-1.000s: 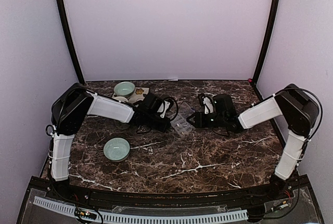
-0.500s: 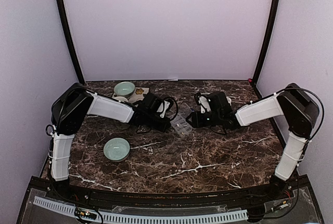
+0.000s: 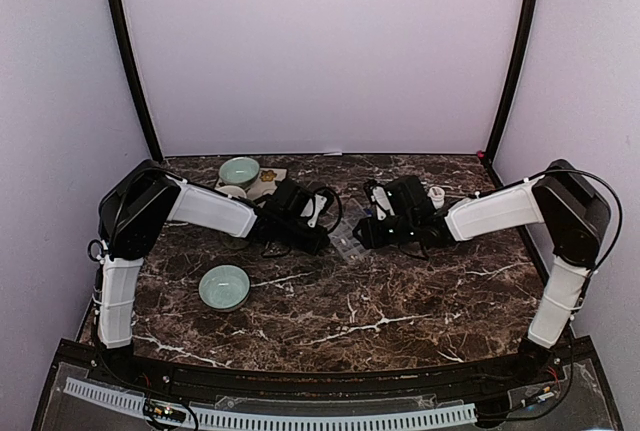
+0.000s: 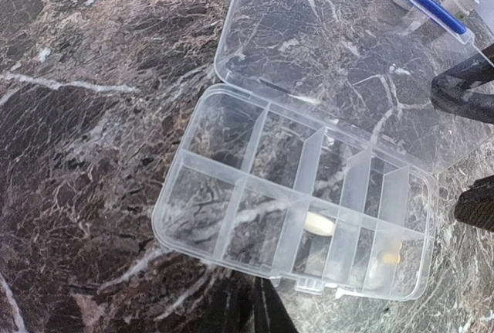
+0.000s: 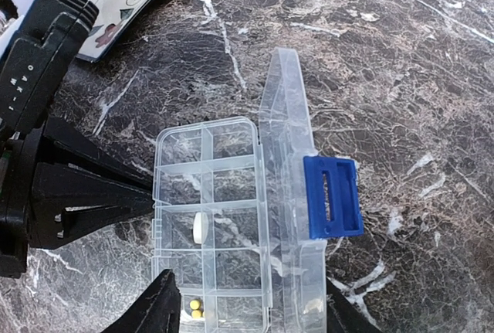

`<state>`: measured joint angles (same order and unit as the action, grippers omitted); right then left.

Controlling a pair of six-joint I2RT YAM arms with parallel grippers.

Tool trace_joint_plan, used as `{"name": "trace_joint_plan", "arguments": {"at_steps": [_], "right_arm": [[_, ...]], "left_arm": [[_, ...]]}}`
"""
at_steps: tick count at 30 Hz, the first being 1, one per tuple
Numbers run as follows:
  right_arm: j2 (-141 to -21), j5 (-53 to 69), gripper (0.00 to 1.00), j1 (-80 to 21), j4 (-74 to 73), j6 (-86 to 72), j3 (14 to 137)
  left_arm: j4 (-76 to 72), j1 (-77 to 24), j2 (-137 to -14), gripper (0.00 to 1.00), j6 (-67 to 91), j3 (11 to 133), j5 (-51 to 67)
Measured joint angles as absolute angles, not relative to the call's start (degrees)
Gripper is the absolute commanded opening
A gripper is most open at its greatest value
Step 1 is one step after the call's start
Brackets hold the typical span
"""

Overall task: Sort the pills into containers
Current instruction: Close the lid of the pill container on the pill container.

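The box point(image 5: 231, 186) lies open in the middle of the table point(image 3: 400, 301), in its far half, between the two grippers. Its lid point(image 5: 279, 117) stands up at a slant along one side with the blue latch point(image 5: 332, 198) facing up. One white pill point(image 5: 201, 227) sits in a middle cell and two yellow pills point(image 5: 193, 307) in an end cell. The other cells look bare.

The left gripper point(image 5: 143, 194) has its fingers pressed together, with the tips at the box's left wall. I cannot tell whether they pinch the wall or only lean on it. The right gripper point(image 5: 247, 283) hangs over the end with the yellow pills. Its fingers are spread wide, one outside the box and one outside the lid, with nothing between them that I can see.

This looks like getting ready to close the lid. To do it well, the left tips should hold the light box steady while the right gripper works. The right gripper should fold the lid over gently, since a hard push would drag the box. It should also press the lid down slowly, so that a pill cannot bounce over a divider.

Compared with a second ago, the right gripper has come left and slightly farther back. It now covers more of the box and has uncovered a bottle point(image 3: 437, 193) behind it. The left arm and both bowls point(image 3: 224, 286) are as before.
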<state>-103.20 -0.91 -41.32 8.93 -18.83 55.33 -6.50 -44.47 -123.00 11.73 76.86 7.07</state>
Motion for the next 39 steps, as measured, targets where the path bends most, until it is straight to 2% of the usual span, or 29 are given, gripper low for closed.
{"name": "trace_joint_plan", "arguments": {"at_steps": [17,39], "right_arm": [[-104.2,-8.8,0.56,-45.7,2.6,-16.6,59.8],[-105.9,-12.5,0.56,-48.9,-0.9,-16.2,62.6]], "left_arm": [[-6.6,-44.5,-123.0,0.09,11.6,76.8,7.1],[-6.6,-44.6,-123.0,0.09,11.6,76.8,7.1]]}}
